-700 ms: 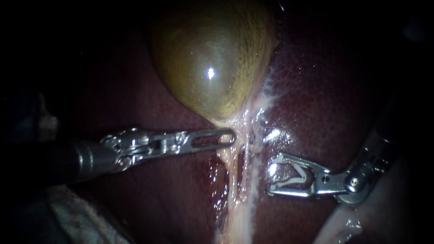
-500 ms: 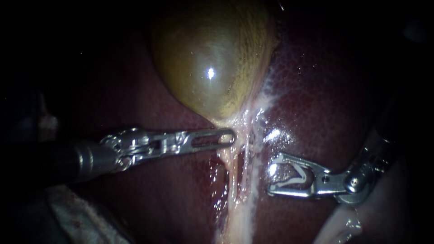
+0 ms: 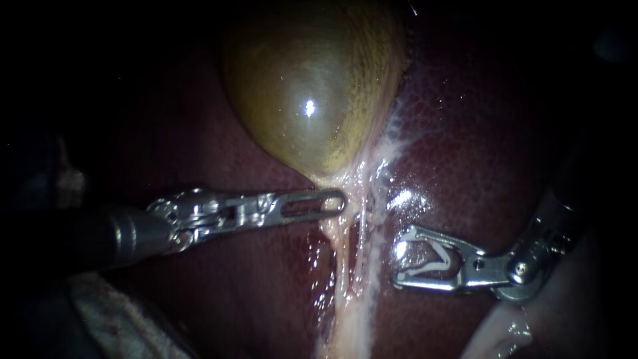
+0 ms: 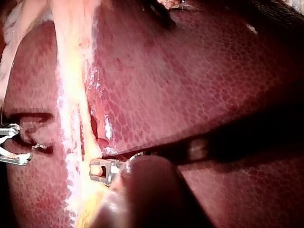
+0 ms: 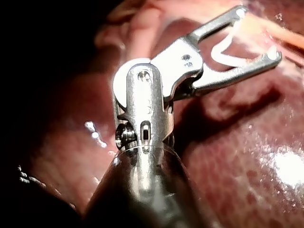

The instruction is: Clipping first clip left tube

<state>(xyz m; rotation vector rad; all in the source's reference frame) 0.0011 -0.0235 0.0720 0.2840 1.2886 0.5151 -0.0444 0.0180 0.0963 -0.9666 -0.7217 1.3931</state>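
Two instruments show. The right instrument has its jaws spread wide, and both bear on the one white clip seated between them. The clip stands apart from both tubes. Just ahead of its tips run two pale tubes, the right tube nearer and the left tube beyond. Past those, the left instrument has its jaws together, tip touching the left tube. Farther off lie one gallbladder and the liver.
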